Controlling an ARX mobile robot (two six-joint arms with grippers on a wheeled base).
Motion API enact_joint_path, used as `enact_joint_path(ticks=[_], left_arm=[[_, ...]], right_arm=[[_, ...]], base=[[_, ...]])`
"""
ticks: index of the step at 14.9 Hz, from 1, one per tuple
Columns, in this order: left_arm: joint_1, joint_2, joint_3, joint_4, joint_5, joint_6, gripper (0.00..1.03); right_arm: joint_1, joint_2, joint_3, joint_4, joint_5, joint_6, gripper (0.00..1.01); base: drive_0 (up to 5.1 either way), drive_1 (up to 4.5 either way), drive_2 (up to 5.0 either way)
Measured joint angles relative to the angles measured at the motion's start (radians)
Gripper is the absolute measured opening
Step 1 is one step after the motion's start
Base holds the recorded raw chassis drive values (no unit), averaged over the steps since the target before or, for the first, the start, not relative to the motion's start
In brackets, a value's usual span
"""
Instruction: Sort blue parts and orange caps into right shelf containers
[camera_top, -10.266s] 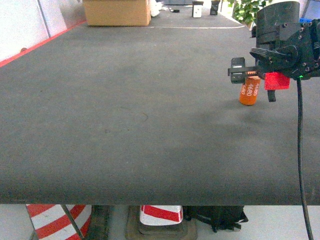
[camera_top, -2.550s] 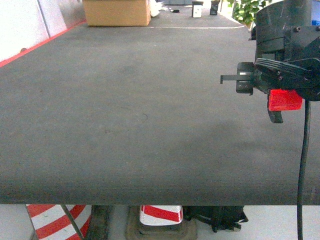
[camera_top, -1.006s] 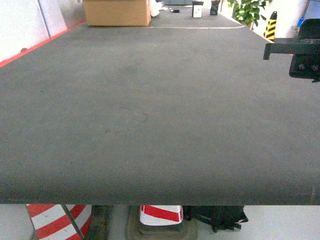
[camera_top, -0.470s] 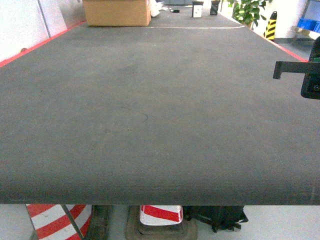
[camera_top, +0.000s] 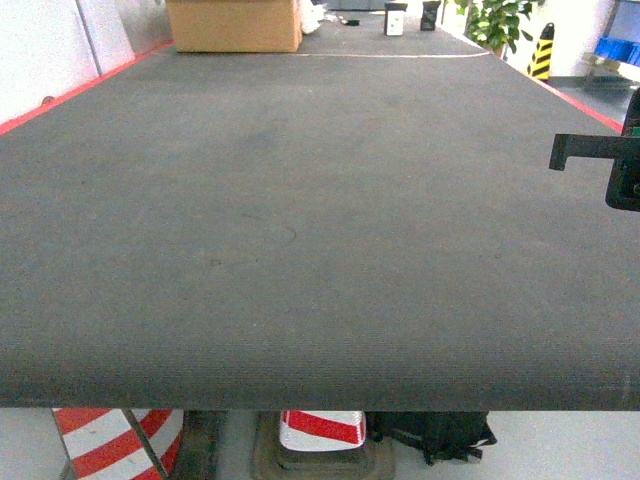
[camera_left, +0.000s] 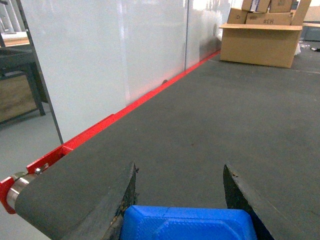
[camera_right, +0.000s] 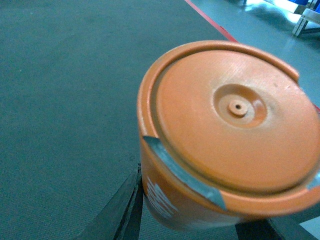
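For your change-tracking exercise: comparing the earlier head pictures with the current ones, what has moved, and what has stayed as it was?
The right gripper lifted the orange cap off the grey table and swung right, nearly out of the head view. The cap stays clamped. The table, the cardboard box and the left gripper's blue part show no change.

I see a matt, finely ribbed dark table (camera_top: 300, 200); the orange cap (camera_right: 230, 135) looks smooth matt plastic, and the box (camera_left: 262, 45) plain cardboard
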Motion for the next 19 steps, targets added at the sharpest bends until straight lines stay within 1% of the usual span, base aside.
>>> enact_joint_path(ticks=[9,12,13,19], left_arm=[[0.000,0.000,0.000,0.000,0.000,0.000,0.41],[0.000,0.000,0.000,0.000,0.000,0.000,0.41],[0.000,0.000,0.000,0.000,0.000,0.000,0.41],[0.000,0.000,0.000,0.000,0.000,0.000,0.41]], right_arm=[[0.000,-0.003,-0.002,0.008,-0.020,0.000,0.42],[0.008,0.003,-0.002,0.016,-0.025,0.000,0.42],[0.014,0.011,-0.001,0.018,-0.026,0.000,0.42],[0.014,0.030,0.004,0.021,-0.026,0.000,0.42]], base=[[0.0,0.00,0.0],[0.0,0.00,0.0],[0.0,0.00,0.0],[0.0,0.00,0.0]])
